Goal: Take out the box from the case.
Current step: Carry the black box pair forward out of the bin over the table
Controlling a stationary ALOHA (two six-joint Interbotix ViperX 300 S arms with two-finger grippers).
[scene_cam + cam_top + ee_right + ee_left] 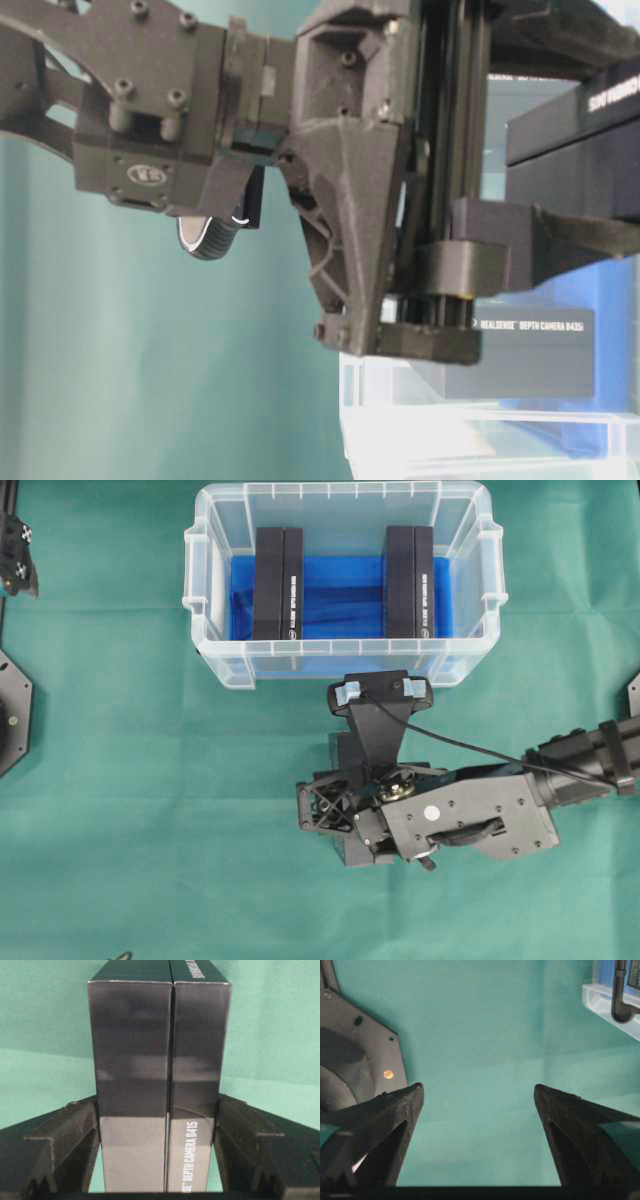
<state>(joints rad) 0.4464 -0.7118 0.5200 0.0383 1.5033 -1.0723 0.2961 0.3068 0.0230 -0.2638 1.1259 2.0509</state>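
A black box stands clamped between the fingers [55, 1145] of the right gripper [159, 1160], one finger flat against each outer face; white lettering runs up its right-hand part. Beneath the held box lies only green cloth [45, 1025], so it is outside the case. From above, the right gripper [352, 825] sits just short of the near wall of the case [215, 665], with the arm trailing off to the right. Beyond that wall, inside the clear bin on its blue lining [345, 595], two more black boxes stand on edge: one to the left, one to the right. The left gripper [479, 1105] hangs well away over bare cloth, its fingers [395, 1110] spread wide with nothing between them.
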